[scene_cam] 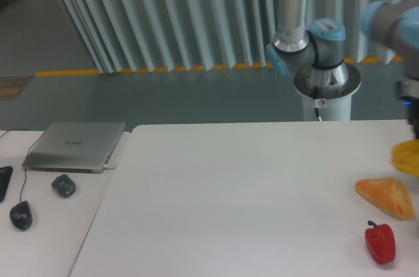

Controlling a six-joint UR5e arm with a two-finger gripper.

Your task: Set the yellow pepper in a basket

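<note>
One yellow pepper [406, 158] at right frame edge on bench [249, 192], cut off. Hand [412, 103] just above it, mostly out of frame; grip state unclear. Pastry [386, 196], red pepper [380, 242] nearby.

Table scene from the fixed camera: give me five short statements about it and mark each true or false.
1. The red pepper lies nearer the camera than the triangular pastry. True.
2. The yellow pepper sits at the table's left edge. False: it is at the right edge, partly cut off.
3. A closed laptop rests on the left side. True.
4. A basket stands mid-table. False: none is visible.
5. The pastry touches the red pepper. False: they lie apart.
</note>
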